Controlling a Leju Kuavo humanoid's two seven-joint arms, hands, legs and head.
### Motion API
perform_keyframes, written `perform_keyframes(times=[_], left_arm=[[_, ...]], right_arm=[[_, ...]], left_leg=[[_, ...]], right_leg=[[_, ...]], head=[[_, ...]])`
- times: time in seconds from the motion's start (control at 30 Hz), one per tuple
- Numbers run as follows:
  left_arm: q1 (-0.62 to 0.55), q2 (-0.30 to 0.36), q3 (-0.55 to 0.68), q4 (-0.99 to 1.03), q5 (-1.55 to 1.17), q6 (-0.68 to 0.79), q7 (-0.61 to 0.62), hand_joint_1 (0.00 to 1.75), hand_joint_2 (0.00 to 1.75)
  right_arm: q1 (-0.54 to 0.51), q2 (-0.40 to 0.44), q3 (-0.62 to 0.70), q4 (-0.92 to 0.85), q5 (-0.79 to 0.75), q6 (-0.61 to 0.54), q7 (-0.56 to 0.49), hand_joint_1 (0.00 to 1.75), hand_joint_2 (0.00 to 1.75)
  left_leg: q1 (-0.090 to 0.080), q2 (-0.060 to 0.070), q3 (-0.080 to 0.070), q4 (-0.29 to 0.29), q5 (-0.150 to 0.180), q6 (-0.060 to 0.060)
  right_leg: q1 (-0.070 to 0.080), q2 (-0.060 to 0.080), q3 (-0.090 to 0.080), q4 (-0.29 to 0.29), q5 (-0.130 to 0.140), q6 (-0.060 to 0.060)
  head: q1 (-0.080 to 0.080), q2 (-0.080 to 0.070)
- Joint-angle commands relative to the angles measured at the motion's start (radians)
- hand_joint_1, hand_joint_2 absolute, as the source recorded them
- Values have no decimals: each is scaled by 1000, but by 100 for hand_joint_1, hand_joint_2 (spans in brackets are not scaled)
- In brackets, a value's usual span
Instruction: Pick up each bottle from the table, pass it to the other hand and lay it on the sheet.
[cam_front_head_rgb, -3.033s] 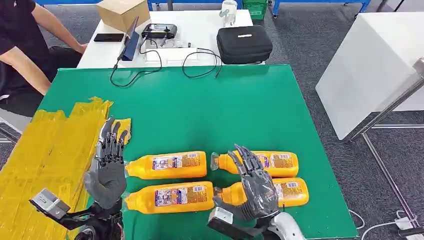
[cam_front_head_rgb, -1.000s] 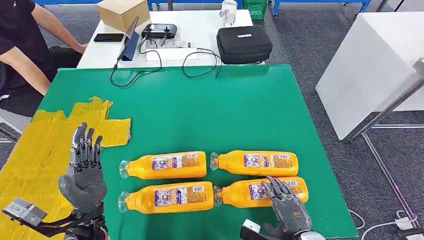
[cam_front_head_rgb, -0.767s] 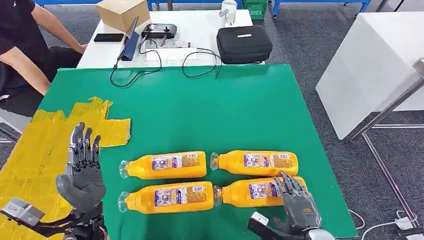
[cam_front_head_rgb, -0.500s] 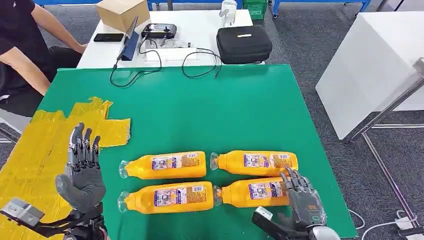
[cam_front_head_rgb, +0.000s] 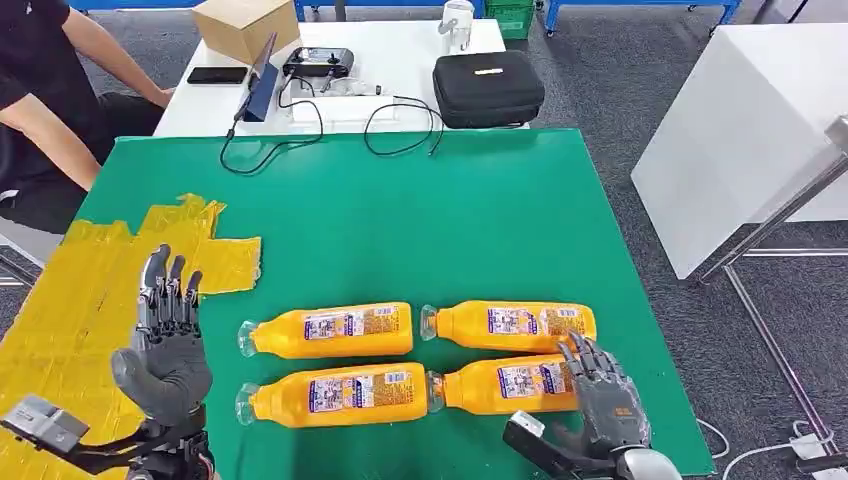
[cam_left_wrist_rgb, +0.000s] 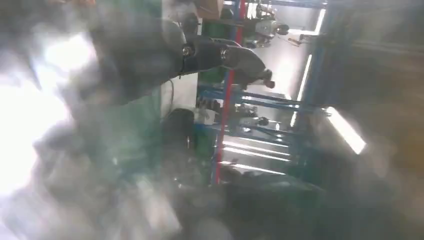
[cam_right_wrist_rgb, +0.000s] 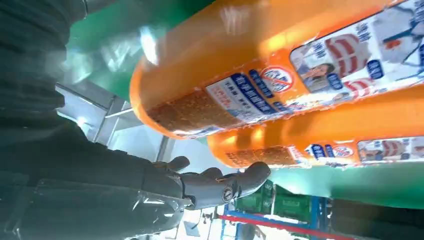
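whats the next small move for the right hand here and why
Probably close the right hand around the base end of the near right orange bottle. Its spread fingers sit at that end of the bottle and nothing is held yet. All four bottles lie on the green table, none on the yellow sheet. The left hand waits open, upright over the sheet's edge.

Four bottles lie in two rows on the table, right of the sheet.

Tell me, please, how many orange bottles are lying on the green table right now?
4, in two rows: far left, far right, near left, near right by the right hand.
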Motion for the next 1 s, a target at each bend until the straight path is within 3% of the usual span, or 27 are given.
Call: perform_keyframes(times=[0.03, 0.4, 0.43, 0.47, 0.63, 0.67, 1.0], left_arm=[[-36, -5, 5, 55, 2, 1, 6, 0, 0], [-43, -1, -3, 63, 5, 1, 8, 0, 0], [-56, 9, -18, 81, 14, 8, 14, 0, 0], [-74, 22, -28, 90, 30, 25, 16, 0, 0], [-88, 36, -40, 101, 45, 33, 17, 0, 0], [-91, 37, -42, 99, 45, 32, 18, 0, 0], [-77, 40, -39, 116, 49, 34, 2, 0, 0]], right_arm=[[-90, 57, -6, 172, -16, 42, -39, 0, 175], [-117, 60, 10, 228, -26, 78, -53, 0, 175], [-159, 58, 38, 345, -48, 141, -54, 175, 175], [-154, -2, 88, 352, -152, 232, -80, 175, 175], [-126, -79, 138, 304, -230, 267, -70, 175, 175], [-127, -79, 140, 298, -233, 268, -70, 175, 175], [-108, -129, 174, 269, -281, 259, -49, 175, 175]], left_leg=[[0, 1, 3, -2, 0, 0], [0, 1, 3, -2, 0, 0], [0, 0, 2, -1, 0, 0], [0, 1, 3, -2, 0, 0], [0, -3, 10, -2, -1, 0], [-1, -4, 11, -1, -2, 1], [0, -3, 26, -2, -8, 4]], right_leg=[[0, 0, 3, -2, 0, 0], [0, 0, 3, -2, 0, 0], [0, 0, 2, -1, 0, 0], [0, 0, 3, -2, 0, 0], [0, -4, 8, -4, 0, 1], [0, -5, 0, -2, -2, 1], [0, -2, 16, -5, -7, 6]], head=[[0, 0], [0, 0], [0, 0], [0, 0], [0, 0], [0, 0], [0, 0]])
